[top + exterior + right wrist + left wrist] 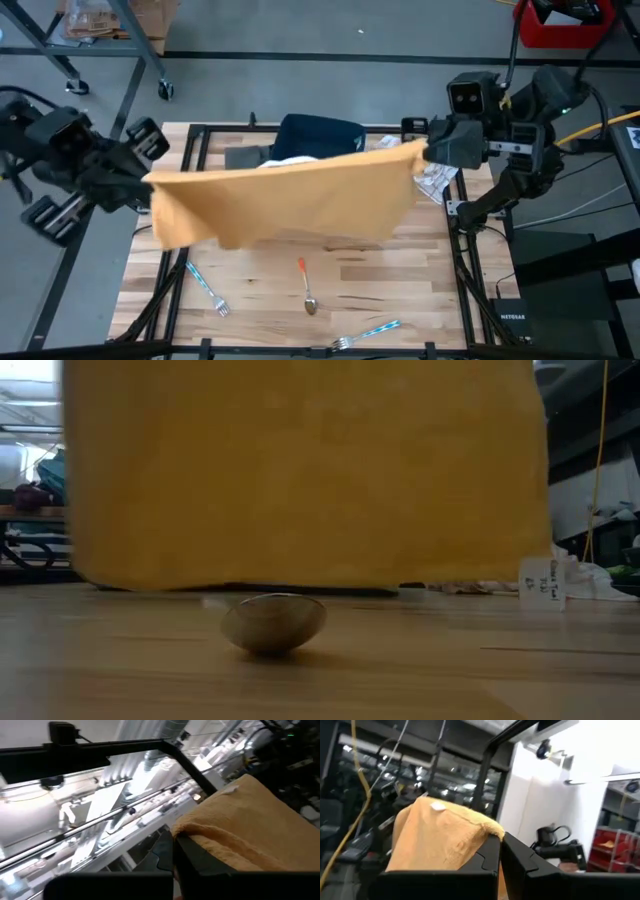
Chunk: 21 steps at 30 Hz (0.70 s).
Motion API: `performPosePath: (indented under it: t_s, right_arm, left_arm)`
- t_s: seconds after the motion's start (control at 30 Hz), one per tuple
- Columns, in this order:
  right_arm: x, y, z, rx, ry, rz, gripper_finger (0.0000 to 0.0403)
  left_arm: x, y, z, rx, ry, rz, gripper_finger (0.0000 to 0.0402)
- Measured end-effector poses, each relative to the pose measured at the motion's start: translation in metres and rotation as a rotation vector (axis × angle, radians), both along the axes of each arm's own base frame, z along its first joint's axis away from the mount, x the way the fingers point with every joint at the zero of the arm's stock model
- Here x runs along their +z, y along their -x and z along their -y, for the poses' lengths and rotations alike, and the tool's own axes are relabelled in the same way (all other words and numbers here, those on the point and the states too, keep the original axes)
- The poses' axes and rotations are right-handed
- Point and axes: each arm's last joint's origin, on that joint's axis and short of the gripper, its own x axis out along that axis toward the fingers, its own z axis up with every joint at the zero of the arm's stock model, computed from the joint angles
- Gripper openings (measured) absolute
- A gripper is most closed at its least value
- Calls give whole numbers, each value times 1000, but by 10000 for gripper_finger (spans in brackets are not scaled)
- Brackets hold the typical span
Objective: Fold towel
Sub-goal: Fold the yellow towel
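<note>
High view, towel: one orange towel (290, 205), stretched in the air over the middle of the table (400, 290), its long axis running from the left edge to the right edge, the lower part hanging down.
High view, left gripper (148, 185): at the table's left edge, jaws pinched on the towel's left end.
High view, right gripper (425, 153): near the far right corner, jaws pinched on the towel's right end, which sits a little higher in the picture than the left one.
High view, cutlery: two forks and one spoon; one blue-handled fork (207, 286) near the left edge, a second fork (366, 333) at the near edge, an orange-handled spoon (306, 285) between them.
High view, other object: one dark blue bin (315, 135) at the far edge, behind the towel.
Low view: the towel fills most of the picture, its bottom hem level and hanging clear of the tabletop; the spoon's bowl lies just below the hem; one white label (543, 584) stands to the right.
Left wrist view: the towel's corner bunches above the dark fingers (485, 857), which are pressed together on it.
Right wrist view: the other corner is clamped between the closed fingers (200, 857).
</note>
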Motion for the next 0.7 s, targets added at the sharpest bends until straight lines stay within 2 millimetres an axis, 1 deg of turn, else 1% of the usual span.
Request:
performPosePath:
  t_s: [0.1, 0.23, 0.37, 0.47, 0.57, 0.7]
  right_arm:
    - [2, -7, -9, 31, -14, 70, 5]
    - [4, -11, -20, 68, -26, 139, 5]
    - [3, -13, -28, 92, -33, 147, 5]
    - [4, -13, -30, 85, -42, 150, 5]
    - [4, -12, -28, 75, -43, 155, 5]
    - [3, -13, -28, 30, -13, 158, 5]
  left_arm:
    - [5, 2, 7, -1, -23, 65, 0]
    - [10, 6, 11, 8, -41, 130, 0]
    - [10, 6, 16, -4, -53, 137, 0]
    - [9, 5, 18, 4, -69, 136, 0]
    - [8, 3, 18, 68, -94, 113, 0]
    - [5, 3, 13, 217, -129, 32, 0]
